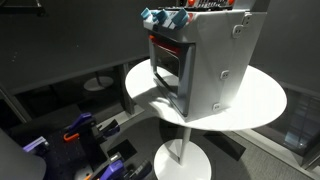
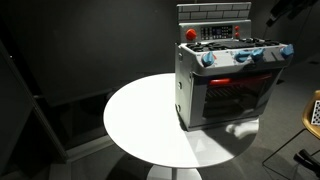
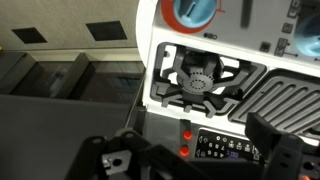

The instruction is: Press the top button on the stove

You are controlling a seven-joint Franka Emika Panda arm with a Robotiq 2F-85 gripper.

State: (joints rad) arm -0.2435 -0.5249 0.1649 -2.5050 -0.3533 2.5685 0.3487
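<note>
In an exterior view, the stove (image 1: 200, 60) stands upright on the round white tabletop (image 1: 268, 105), its oven door turned toward the tabletop's edge. In an exterior view, it sits at the tabletop's (image 2: 140, 120) rim, with blue knobs (image 2: 240, 55) along the upper edge and a red button (image 2: 191, 34) on the back panel. The wrist view looks down on a burner (image 3: 200, 75). The gripper (image 3: 200, 158) hangs just above the panel, its dark fingers (image 3: 118, 160) seemingly apart and holding nothing.

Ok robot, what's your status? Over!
Gripper open, empty, above the stove. Red buttons in sight in wrist view, not touched. Nothing in the way.
</note>
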